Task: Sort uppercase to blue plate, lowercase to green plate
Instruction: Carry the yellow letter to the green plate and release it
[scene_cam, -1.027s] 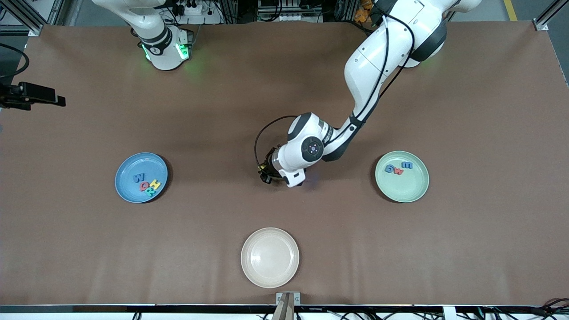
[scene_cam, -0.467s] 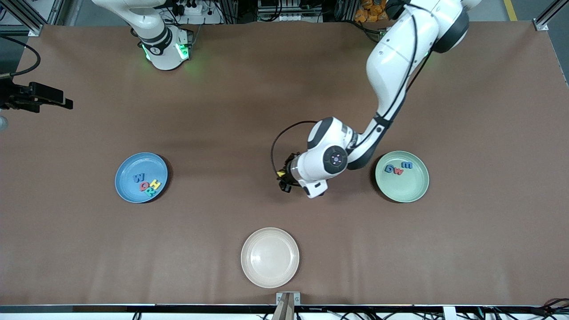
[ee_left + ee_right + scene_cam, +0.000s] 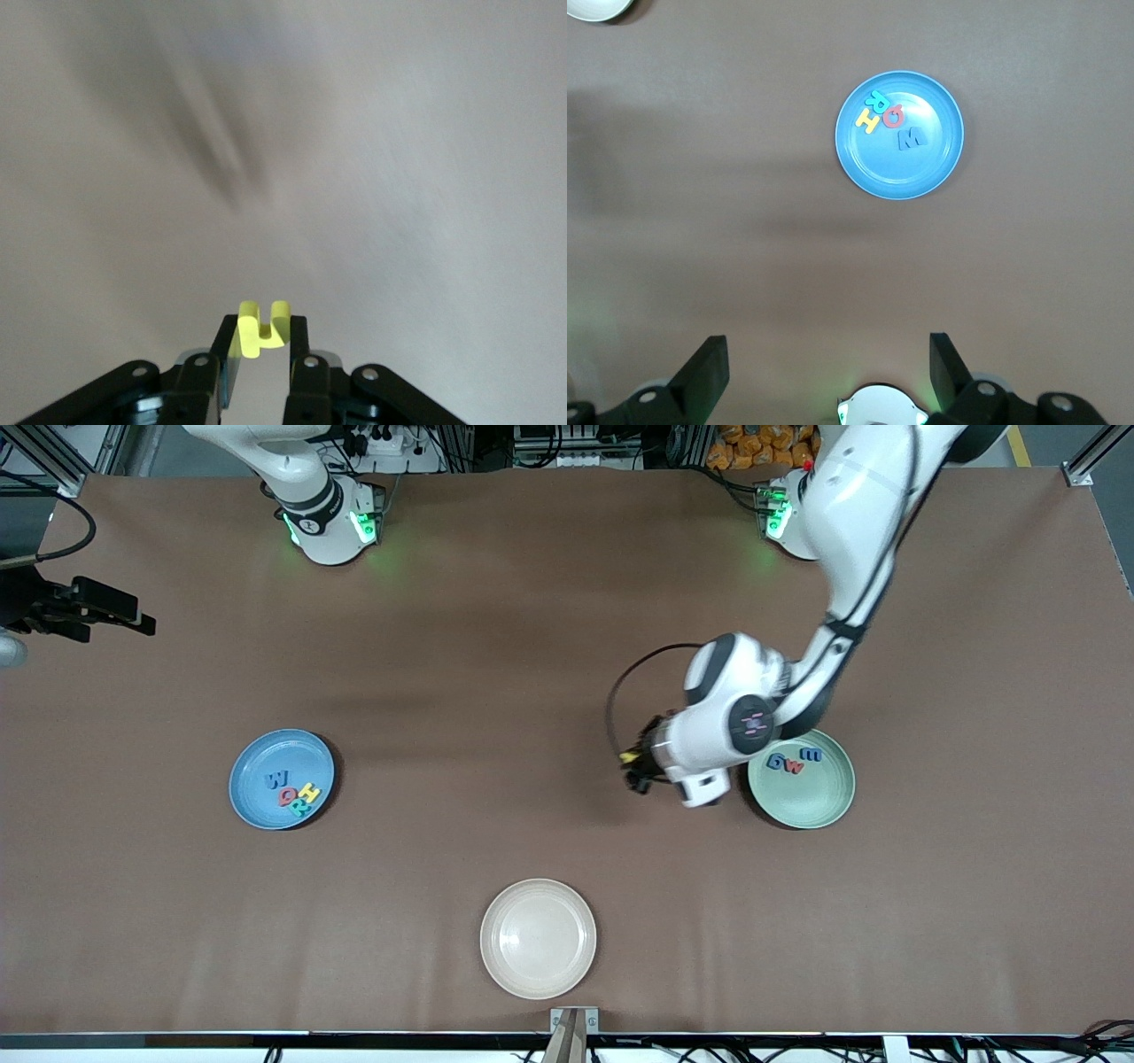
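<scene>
The left gripper [image 3: 260, 345] pinches a small yellow foam lowercase h [image 3: 261, 326] between its black fingers [image 3: 298, 341]; the letter is a soft, matte, chunky cut-out, its two legs sticking out past the fingertips. In the front view this gripper [image 3: 634, 769] hangs over bare table just beside the green plate [image 3: 815, 802], toward the right arm's end from it, with a speck of the yellow h [image 3: 628, 757] showing at its tip.

The green plate is round, shallow, pale mint plastic with a raised rim. On it lie three small foam letters in a row: a blue g [image 3: 776, 762], a red w [image 3: 794, 764] touching it, and a blue m [image 3: 810, 755] just beside that.

The right gripper [image 3: 828, 367] is spread wide, its two dark angular fingers [image 3: 704, 372] well apart and holding nothing; the right arm waits high at its own end of the table. Its wrist view looks down on the blue plate [image 3: 930, 173].

The blue plate [image 3: 257, 806] is the same round, rimmed shape in plain medium blue, lying toward the right arm's end. It holds the four larger foam capitals clustered together: a blue M [image 3: 276, 779], a red Q [image 3: 287, 796], a yellow H [image 3: 308, 791] and a teal R [image 3: 300, 810].

A cream plate [image 3: 538, 938], smooth and glossy, sits nearest the front camera, between the two coloured plates. The table [image 3: 567, 602] is covered in a flat, matte brown sheet.
</scene>
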Action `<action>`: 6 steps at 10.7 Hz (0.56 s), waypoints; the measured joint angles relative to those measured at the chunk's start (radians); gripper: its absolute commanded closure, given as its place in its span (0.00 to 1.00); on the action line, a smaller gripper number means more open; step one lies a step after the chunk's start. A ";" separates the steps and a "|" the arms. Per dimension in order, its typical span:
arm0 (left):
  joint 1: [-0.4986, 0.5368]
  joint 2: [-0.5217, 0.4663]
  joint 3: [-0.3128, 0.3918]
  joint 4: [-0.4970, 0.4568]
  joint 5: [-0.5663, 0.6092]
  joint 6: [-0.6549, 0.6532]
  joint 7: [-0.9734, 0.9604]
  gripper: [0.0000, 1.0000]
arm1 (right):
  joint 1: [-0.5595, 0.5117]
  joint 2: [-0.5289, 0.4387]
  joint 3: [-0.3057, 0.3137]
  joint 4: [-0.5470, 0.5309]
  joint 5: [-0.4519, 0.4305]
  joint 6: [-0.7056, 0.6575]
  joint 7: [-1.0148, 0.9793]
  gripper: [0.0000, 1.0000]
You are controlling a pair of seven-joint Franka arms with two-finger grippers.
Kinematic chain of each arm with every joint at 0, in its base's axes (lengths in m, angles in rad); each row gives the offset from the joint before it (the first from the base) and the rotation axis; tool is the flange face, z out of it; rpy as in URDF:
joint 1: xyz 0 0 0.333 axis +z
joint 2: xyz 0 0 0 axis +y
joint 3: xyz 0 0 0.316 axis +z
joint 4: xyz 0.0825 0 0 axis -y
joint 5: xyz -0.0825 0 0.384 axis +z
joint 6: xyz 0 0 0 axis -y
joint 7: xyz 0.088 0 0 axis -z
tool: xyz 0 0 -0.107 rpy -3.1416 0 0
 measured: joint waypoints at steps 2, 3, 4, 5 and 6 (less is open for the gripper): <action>0.096 -0.107 0.003 -0.125 0.009 -0.067 0.121 1.00 | 0.007 -0.019 0.027 -0.035 -0.067 0.043 0.029 0.00; 0.144 -0.132 0.004 -0.151 0.037 -0.102 0.165 1.00 | 0.013 -0.027 0.045 -0.052 -0.118 0.069 0.041 0.00; 0.194 -0.141 0.004 -0.162 0.074 -0.134 0.201 1.00 | 0.020 -0.032 0.057 -0.064 -0.163 0.097 0.044 0.00; 0.243 -0.143 0.005 -0.165 0.102 -0.161 0.247 1.00 | 0.025 -0.034 0.064 -0.070 -0.188 0.123 0.043 0.00; 0.286 -0.143 0.005 -0.166 0.123 -0.173 0.292 1.00 | 0.028 -0.034 0.065 -0.072 -0.196 0.154 0.031 0.00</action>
